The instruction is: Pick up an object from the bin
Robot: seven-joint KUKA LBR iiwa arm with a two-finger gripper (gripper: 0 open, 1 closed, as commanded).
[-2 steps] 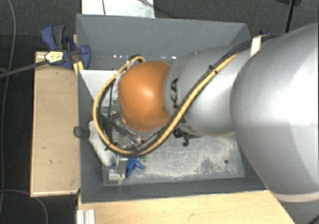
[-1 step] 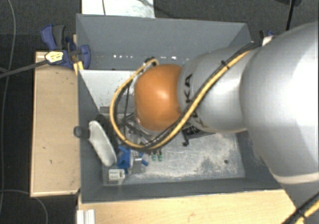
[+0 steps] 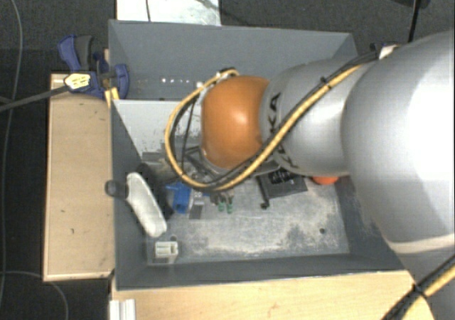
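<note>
One silver arm [image 3: 370, 119] reaches in from the right and covers much of the grey bin [image 3: 227, 52]. Its orange cover [image 3: 231, 123] and looped cables [image 3: 170, 137] hang over the left-centre of the floor. Below that cover the gripper [image 3: 210, 194] sits low over the floor, mostly hidden by the wrist. Whether it is spread or closed cannot be told.

Several loose things lie around it. Largest is a white piece [image 3: 146, 205], oblong and tilted, near the left wall and well left of the gripper. A black piece [image 3: 283, 183] lies to the gripper's right, partly under the arm, with a thin black stem running down from its left side. Nearest is a blue piece [image 3: 181, 199], just left of the gripper, between it and the white piece. Whether the two touch cannot be judged. An orange piece [image 3: 325, 180] peeks from under the arm, further right. A small pale block [image 3: 166, 249] stands near the front-left corner, apart from the rest. Smallest, green bits [image 3: 226, 205] show just below the gripper's right side.
</note>
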